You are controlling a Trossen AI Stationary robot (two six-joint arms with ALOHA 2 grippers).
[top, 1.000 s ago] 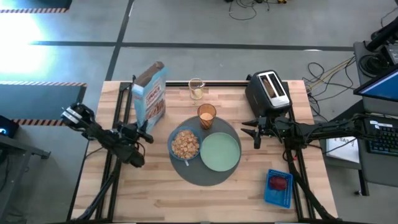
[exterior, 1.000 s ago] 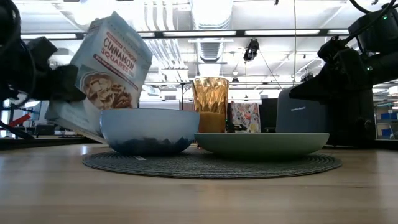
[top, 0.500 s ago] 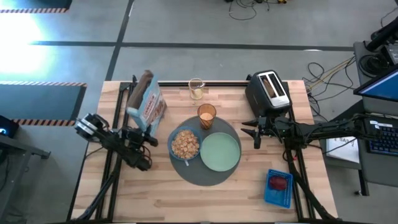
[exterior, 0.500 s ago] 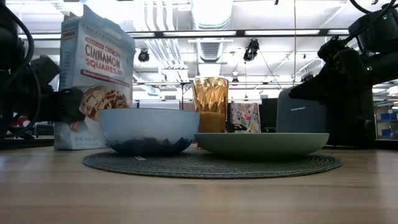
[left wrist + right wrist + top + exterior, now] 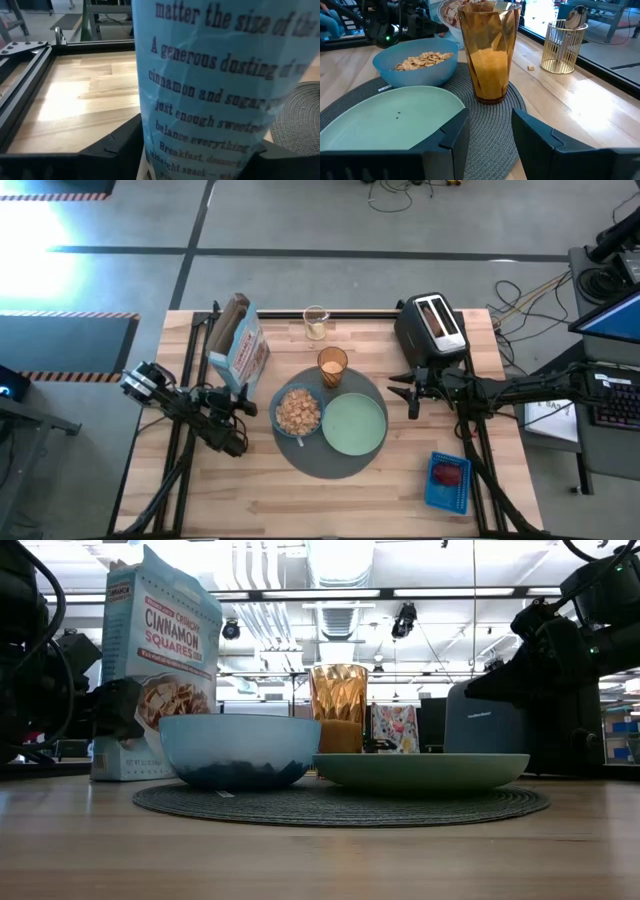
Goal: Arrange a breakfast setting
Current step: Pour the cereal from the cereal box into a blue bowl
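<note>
The round dark-grey woven mat (image 5: 333,463) is taken as the landmark. The tall blue-and-white cardboard cereal box (image 5: 237,345) is the thing that has changed. A second ago it was tipped over toward the mat. Now it is stood upright on the wooden table, just off the mat's edge on the left arm's side.

The left gripper (image 5: 240,402) is kept low at the foot of the box, on that same side of the mat. Whether its jaws are clenched on the box or let go cannot be told.

The right gripper (image 5: 410,395) is held off the mat's other side, near the black-and-silver toaster (image 5: 430,328). Its jaws are parted and nothing is held in them.

On the mat, the pale-green round plate (image 5: 354,424) is seen bare. The small blue bowl (image 5: 297,411) is set beside it, and brown cereal (image 5: 422,59) is heaped inside. The amber ribbed tumbler (image 5: 332,366) is stood at the mat's far edge.

So the pouring is judged to be done. The red fruit (image 5: 447,472) is left in the blue slotted basket (image 5: 446,498), well apart from the mat, so food for the plate is likely needed next.
</note>
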